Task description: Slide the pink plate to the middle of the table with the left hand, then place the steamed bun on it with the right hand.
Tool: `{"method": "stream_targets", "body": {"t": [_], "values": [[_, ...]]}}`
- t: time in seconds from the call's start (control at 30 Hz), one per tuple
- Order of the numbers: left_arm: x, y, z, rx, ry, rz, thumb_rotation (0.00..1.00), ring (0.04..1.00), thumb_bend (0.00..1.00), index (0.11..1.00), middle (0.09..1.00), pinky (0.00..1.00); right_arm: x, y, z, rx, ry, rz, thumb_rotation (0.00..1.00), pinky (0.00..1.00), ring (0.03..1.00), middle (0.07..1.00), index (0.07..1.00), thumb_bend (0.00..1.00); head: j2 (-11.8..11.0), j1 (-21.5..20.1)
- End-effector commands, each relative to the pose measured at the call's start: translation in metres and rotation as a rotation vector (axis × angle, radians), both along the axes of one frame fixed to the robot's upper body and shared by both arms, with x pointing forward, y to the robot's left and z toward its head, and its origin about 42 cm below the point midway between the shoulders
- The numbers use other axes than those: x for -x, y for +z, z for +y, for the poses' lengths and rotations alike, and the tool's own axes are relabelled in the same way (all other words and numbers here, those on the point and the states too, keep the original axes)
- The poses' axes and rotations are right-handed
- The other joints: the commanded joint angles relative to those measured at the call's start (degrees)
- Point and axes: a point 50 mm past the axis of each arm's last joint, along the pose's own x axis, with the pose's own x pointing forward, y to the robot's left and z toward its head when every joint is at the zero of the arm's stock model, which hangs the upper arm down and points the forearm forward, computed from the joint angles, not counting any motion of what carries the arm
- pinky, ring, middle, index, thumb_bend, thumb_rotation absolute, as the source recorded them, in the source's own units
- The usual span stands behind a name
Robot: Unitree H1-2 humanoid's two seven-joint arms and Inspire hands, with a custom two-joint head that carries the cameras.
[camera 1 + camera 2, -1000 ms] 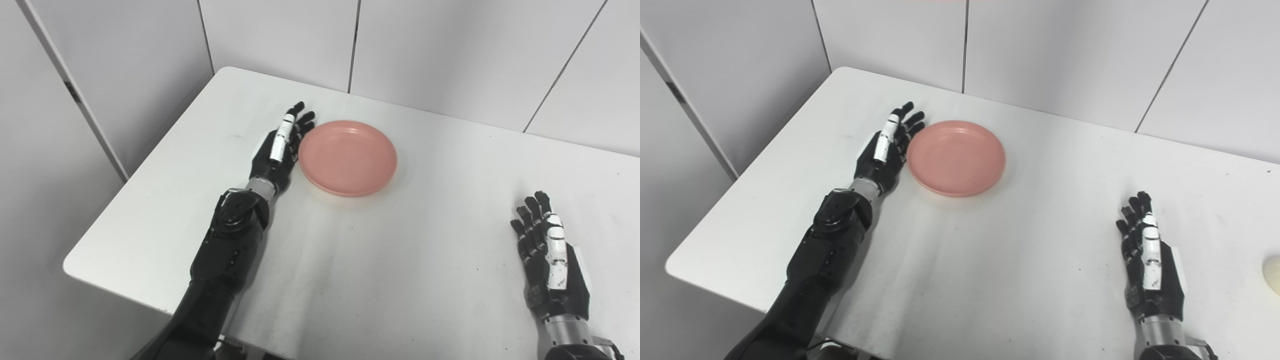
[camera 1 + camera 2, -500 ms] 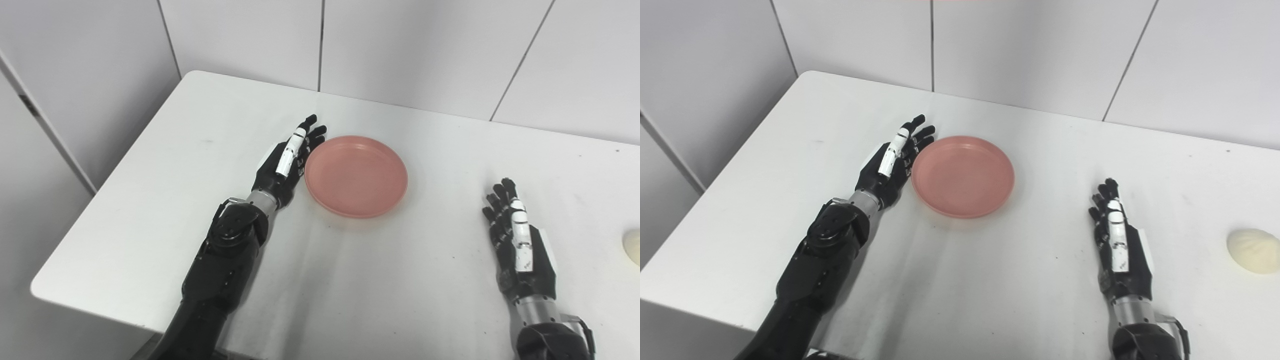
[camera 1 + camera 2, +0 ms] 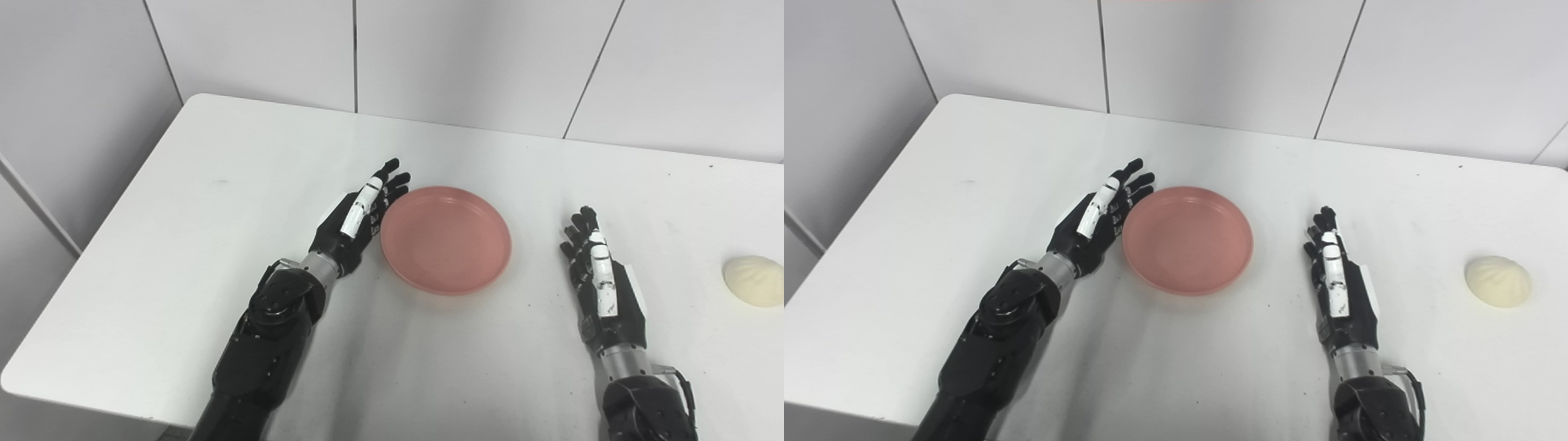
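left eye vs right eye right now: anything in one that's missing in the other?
Only the left eye view: more wall and floor left of the table.
Only the right eye view: bare table to the right of the steamed bun; the left eye view has the bun against its right edge.
Both: the pink plate, the left hand open against its left rim, the right hand open, apart from plate and bun.

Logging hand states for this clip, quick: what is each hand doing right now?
Left hand: open, fingers straight, edge-on against the left rim of the pink plate, holding nothing.
Right hand: open, empty, between plate and steamed bun.
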Motion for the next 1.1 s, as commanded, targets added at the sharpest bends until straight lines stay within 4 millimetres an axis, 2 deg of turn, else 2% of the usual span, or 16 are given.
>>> {"method": "stream_targets", "body": {"t": [0.0, 0.23, 0.47, 1.07], "values": [[0.009, 0.002, -0.018, 0.011, -0.088, 0.007, 1.00, 0.952, 0.40, 0.959, 0.943, 0.98, 0.004, -0.012, 0.015, -0.020, 0.046, 0.057, 1.00, 1.00, 1.000, 1.000, 1.000, 0.17, 0.1, -0.4], [0.020, 0.000, -0.025, 0.039, -0.133, 0.021, 1.00, 0.948, 0.39, 0.965, 0.949, 0.96, 0.003, -0.013, 0.021, -0.028, 0.043, 0.055, 1.00, 1.00, 1.000, 1.000, 1.000, 0.17, 0.4, -2.0], [0.025, -0.002, -0.021, 0.034, -0.143, 0.040, 1.00, 0.969, 0.40, 0.979, 0.963, 1.00, 0.002, -0.014, 0.025, -0.032, 0.047, 0.047, 1.00, 1.00, 1.000, 1.000, 1.000, 0.17, 0.8, -4.4], [0.023, -0.017, -0.009, 0.018, -0.054, 0.055, 1.00, 0.984, 0.39, 0.996, 0.979, 1.00, -0.002, -0.001, 0.021, -0.025, 0.003, 0.006, 1.00, 1.00, 1.000, 1.000, 1.000, 0.19, 0.0, -8.4]]}}
